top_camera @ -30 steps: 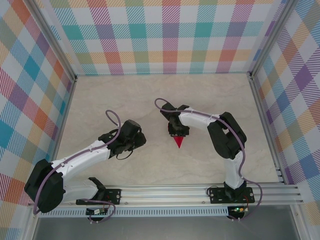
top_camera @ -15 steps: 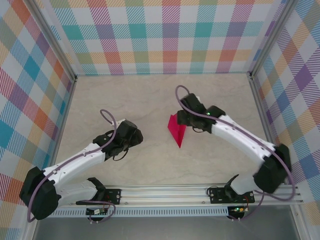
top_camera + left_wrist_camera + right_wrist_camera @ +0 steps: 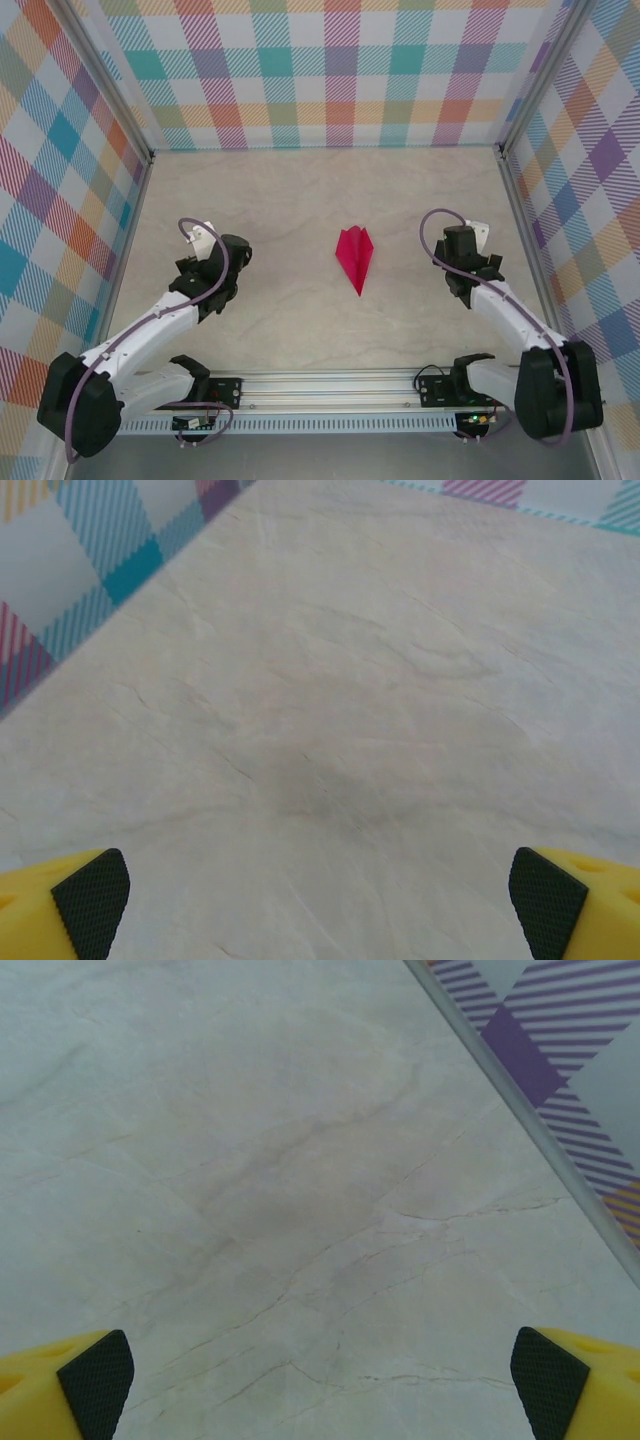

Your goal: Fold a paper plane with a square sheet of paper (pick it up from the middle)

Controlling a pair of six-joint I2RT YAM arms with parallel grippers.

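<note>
paper plane (image 3: 355, 257) lies long axis far-to-near, nose toward the near edge (angled slightly right); left gripper (image 3: 320, 905) and right gripper (image 3: 322, 1385) both spread wide, holding nothing.

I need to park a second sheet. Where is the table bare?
Bare: the far strip by the back wall, the near patch between plane and rail. The middle row is busiest: left claw, plane, right claw, with gaps between.
</note>
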